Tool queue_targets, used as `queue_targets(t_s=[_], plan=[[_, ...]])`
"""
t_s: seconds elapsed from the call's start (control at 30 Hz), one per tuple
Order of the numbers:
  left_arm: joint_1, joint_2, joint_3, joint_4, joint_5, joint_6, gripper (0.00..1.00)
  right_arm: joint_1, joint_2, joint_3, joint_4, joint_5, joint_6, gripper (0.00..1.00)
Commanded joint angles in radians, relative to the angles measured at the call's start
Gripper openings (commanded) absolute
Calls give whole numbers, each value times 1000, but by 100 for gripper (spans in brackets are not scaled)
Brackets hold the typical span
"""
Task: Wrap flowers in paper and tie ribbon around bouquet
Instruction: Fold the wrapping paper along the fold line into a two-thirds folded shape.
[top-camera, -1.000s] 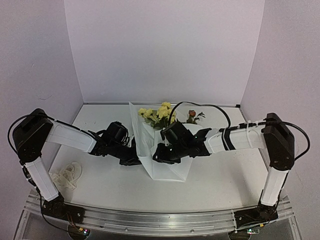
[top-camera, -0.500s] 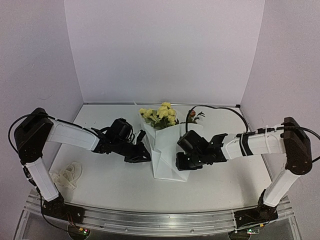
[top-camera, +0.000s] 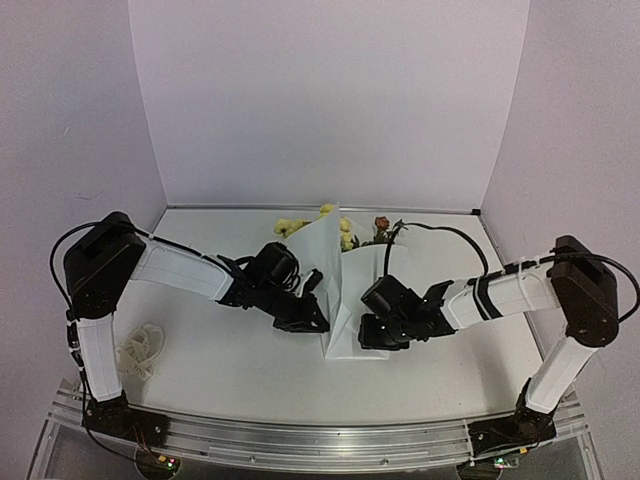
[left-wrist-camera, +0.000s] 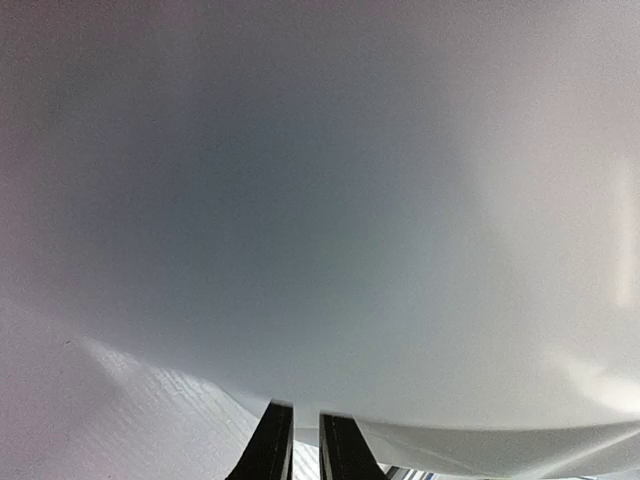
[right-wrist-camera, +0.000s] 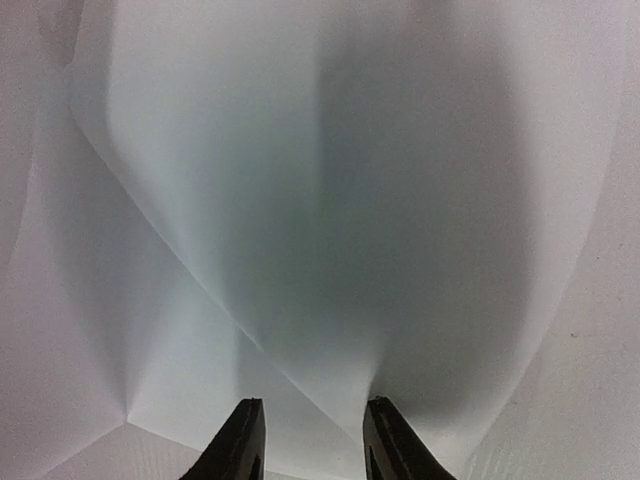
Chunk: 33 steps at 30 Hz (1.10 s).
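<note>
The white paper (top-camera: 342, 285) stands folded up in the middle of the table, wrapped round the flowers (top-camera: 290, 225). Only a few yellow blooms and the orange-brown bloom (top-camera: 381, 223) show behind its top edge. My left gripper (top-camera: 318, 316) is shut on the paper's left flap and holds it raised; in the left wrist view the paper (left-wrist-camera: 330, 220) fills the frame and its edge runs into the left gripper (left-wrist-camera: 300, 432). On the right side, low down, my right gripper (top-camera: 368, 335) is open, and the paper (right-wrist-camera: 330, 200) lies just past the right gripper (right-wrist-camera: 312, 438). The ribbon (top-camera: 140, 347) lies bunched at the near left.
The table (top-camera: 230, 372) is white, with pale walls at the back and both sides. A black cable (top-camera: 430, 232) loops over the right arm behind the paper. Both forearms reach in low from either side toward the centre.
My left gripper has swung right, lifting the paper's left flap up across the flowers, which are now mostly hidden. My right gripper has let go of the paper, opened and drawn back right.
</note>
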Motion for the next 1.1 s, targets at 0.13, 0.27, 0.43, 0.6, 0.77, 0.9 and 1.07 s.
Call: queue_targets(t_s=[0.13, 0.27, 0.43, 0.6, 0.77, 0.9, 1.07], plan=[[-23, 59, 89, -38, 12, 41, 12, -11, -88, -97, 106, 12, 94, 34], [-27, 73, 101, -52, 7, 45, 12, -12, -226, -164, 136, 44, 121, 37], [-27, 72, 104, -52, 11, 45, 11, 41, -337, -143, 96, 102, 115, 46], [-28, 57, 108, -61, 13, 53, 11, 96, -295, 5, -40, 158, 56, 59], [-28, 53, 111, -76, 18, 63, 12, 119, -228, 110, -111, 177, 44, 70], [-29, 45, 106, -79, 20, 67, 12, 129, -176, 178, -177, 182, 59, 78], [-29, 38, 104, -87, 20, 75, 12, 138, -114, 265, -277, 195, 94, 81]])
